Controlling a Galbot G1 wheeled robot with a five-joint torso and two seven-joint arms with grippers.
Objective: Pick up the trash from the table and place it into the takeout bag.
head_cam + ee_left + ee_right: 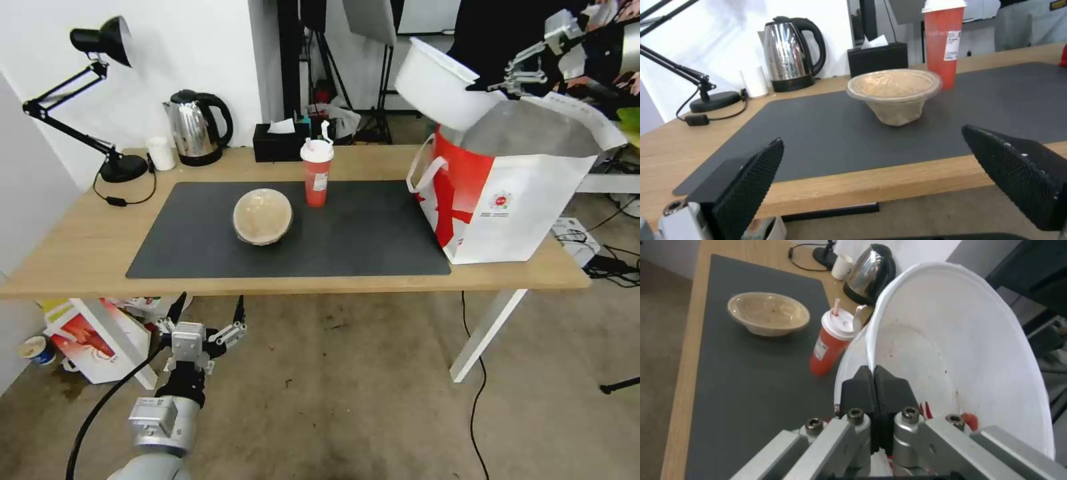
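- Our right gripper (517,83) is raised above the open mouth of the takeout bag (513,200); its fingers (873,386) are pressed together on the rim of the wide white bowl (440,87), which hangs tilted over the bag's foil-lined opening.
- In the right wrist view we see the inside of the white bowl (960,350) with a few red scraps near the pinched edge.
- The takeout bag stands upright at the right end of the table (80,247), partly on the dark grey mat (360,233), its red panel facing the middle of the desk.
- The round tan lidded bowl (263,216) sits on the mat left of centre; the tall red cup (317,173) with its white lid stands just behind and to the right of it, apart from it.
- Our left gripper (203,320) hangs low in front of the table's near edge, its fingers (751,180) spread wide and holding nothing; the left wrist view looks between them at the tan bowl (896,93) and the red cup (944,43).
- At the back of the table stand a kettle (197,127), a small white cup (161,153), a black tissue box (280,141) and a desk lamp (100,93).
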